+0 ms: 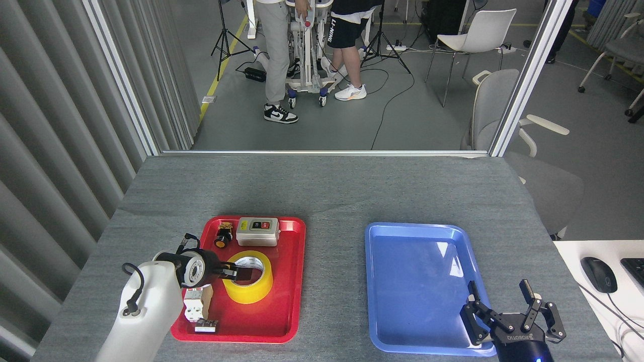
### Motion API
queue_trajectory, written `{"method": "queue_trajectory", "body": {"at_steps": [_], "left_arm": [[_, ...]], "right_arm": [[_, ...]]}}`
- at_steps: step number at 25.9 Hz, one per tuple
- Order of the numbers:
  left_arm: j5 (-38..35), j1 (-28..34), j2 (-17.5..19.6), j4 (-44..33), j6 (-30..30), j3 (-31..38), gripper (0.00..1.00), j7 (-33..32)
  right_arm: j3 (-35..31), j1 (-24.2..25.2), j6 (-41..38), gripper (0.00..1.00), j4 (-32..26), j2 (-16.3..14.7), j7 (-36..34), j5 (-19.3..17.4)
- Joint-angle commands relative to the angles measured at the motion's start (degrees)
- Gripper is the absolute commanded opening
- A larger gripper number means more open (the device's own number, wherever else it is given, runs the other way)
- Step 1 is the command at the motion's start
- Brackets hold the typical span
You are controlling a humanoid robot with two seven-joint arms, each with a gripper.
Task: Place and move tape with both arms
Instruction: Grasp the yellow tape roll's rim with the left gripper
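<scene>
The wide roll of glossy yellow packing tape with its white printed cardboard core lies flat, hole upward, in the middle of the shallow red plastic tray on the grey felt-covered table. The left gripper, black and at the end of the white-cased left arm, is over the roll's near-left rim, with one dark finger reaching across the core opening; from this angle I cannot tell whether its jaws are spread or already pressed on the wall of the roll. This looks like the pick-up step: the left arm is lining up to grip the tape, and the tape has not left the tray. The right gripper, black with white lettering, waits with its fingers spread apart over the near right corner of the empty blue plastic tray, well apart from the roll and holding nothing. The next move likely calls for one finger inside the core and one outside the yellow wall, a firm squeeze, then a straight lift. Care is needed, since the grey switch box, the small black-and-orange push button and the white circuit breaker sit close around the roll in the same tray.
</scene>
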Motion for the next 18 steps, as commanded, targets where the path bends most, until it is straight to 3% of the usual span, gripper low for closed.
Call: {"method": "queue_trajectory", "body": {"at_steps": [1,12,18], "left_arm": [[-0.2,0.0,0.2,0.8,0.0,-0.1,0.99,2.6],[-0.1,0.0,0.0,2.5,-0.1,-1.0,0.82,3.7],[-0.1,0.0,0.2,2.8,-0.1,-1.0,0.64,8.0]], "right_arm": [[-0.1,-0.1,0.0,1.0,0.0,0.0,0.0,0.0],[-0.4,-0.3,0.0,1.0,0.0,-0.1,0.0,0.0],[-0.1,0.0,-0.2,1.0,0.0,-0.6,0.0,0.0]]}}
